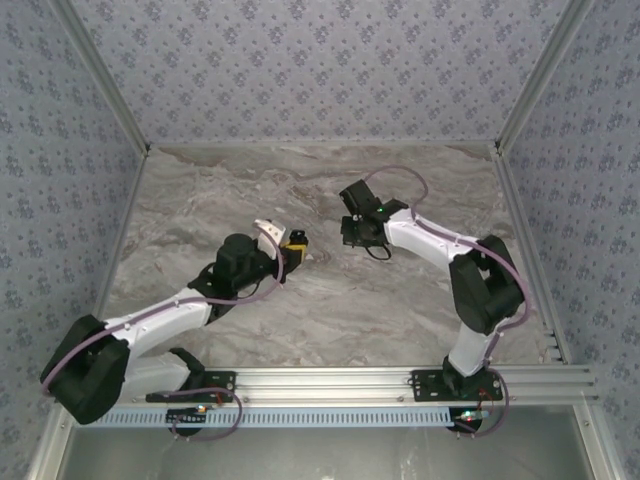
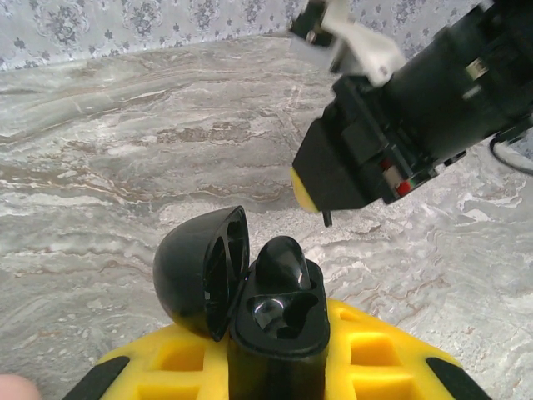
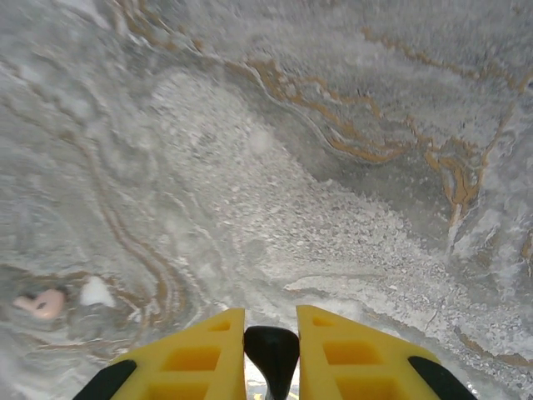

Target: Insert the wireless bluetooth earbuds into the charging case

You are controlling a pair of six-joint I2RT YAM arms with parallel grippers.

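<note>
My left gripper is shut on the black charging case and holds it upright above the marble table. The case's lid hangs open to the left. One black earbud sits in the far slot; the near slot looks hollow and shiny. My right gripper is shut on a second black earbud. In the left wrist view that right gripper hovers just beyond the case, with a thin black stem poking down. From above, the left gripper and the right gripper nearly meet at mid-table.
A pale pink earbud lies on the marble at the left of the right wrist view, beside a small white bit. Patterned walls enclose the table on three sides.
</note>
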